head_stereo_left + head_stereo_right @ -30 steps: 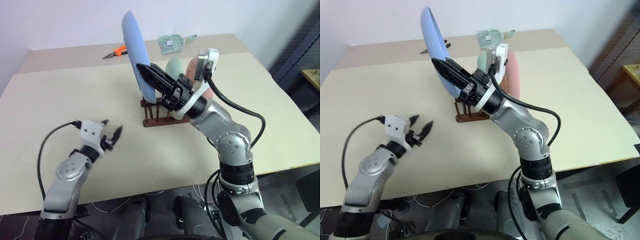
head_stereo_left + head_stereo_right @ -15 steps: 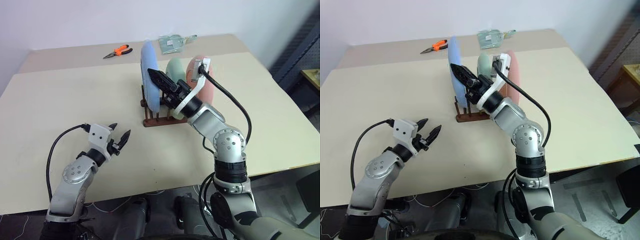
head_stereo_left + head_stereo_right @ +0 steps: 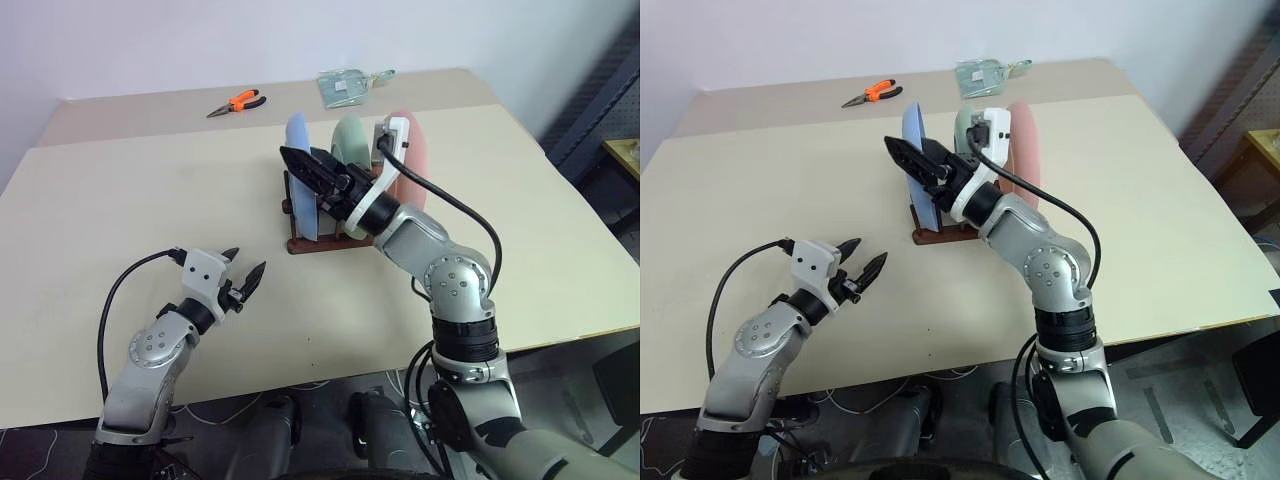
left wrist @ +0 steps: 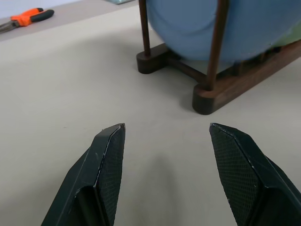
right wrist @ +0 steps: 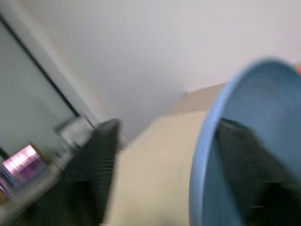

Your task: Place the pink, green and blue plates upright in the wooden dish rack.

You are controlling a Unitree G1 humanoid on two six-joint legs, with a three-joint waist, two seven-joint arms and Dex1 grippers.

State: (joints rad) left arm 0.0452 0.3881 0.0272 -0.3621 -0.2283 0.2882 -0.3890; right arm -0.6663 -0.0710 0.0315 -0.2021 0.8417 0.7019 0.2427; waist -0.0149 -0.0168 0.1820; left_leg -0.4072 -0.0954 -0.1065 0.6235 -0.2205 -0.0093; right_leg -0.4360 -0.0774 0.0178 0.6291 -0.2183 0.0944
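Nearest, at seven o'clock, the left end effector [image 3: 242,279] hovers half open and empty over the surface [image 3: 120,220]. At centre, the right end effector [image 3: 312,172] straddles the blue plate [image 3: 300,190], fingers spread, beside the green plate [image 3: 350,137] and pink plate [image 3: 408,160] in the wooden dish rack [image 4: 221,89]. Withdrawing carelessly could tip the blue plate. Its seating between pegs is hidden.

Two head cameras look down from above at the table [image 3: 120,190]. Each wrist camera sits close, seeing the blue plate [image 4: 221,28] towards the right.
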